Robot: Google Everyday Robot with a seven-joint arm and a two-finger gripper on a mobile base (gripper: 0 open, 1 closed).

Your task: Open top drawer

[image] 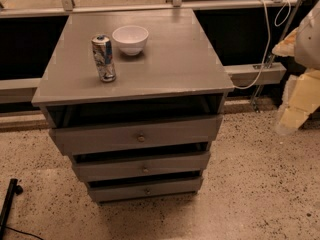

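The grey cabinet (145, 59) stands in the middle of the view with three drawers stacked in its front. The top drawer (100, 140) is the widest front panel, with a small round metal knob (141, 138) at its centre. A dark gap shows between its upper edge and the cabinet top. Two narrower-looking drawers (110, 170) with like knobs lie under it. My gripper (300, 84) is the pale, blurred shape at the right edge, to the right of the cabinet and well apart from the knob.
A silver-blue can (104, 58) and a white bowl (130, 39) stand on the cabinet top. A white cable (265, 44) hangs at the back right by a rail. A black pole (7, 204) lies on the speckled floor at bottom left.
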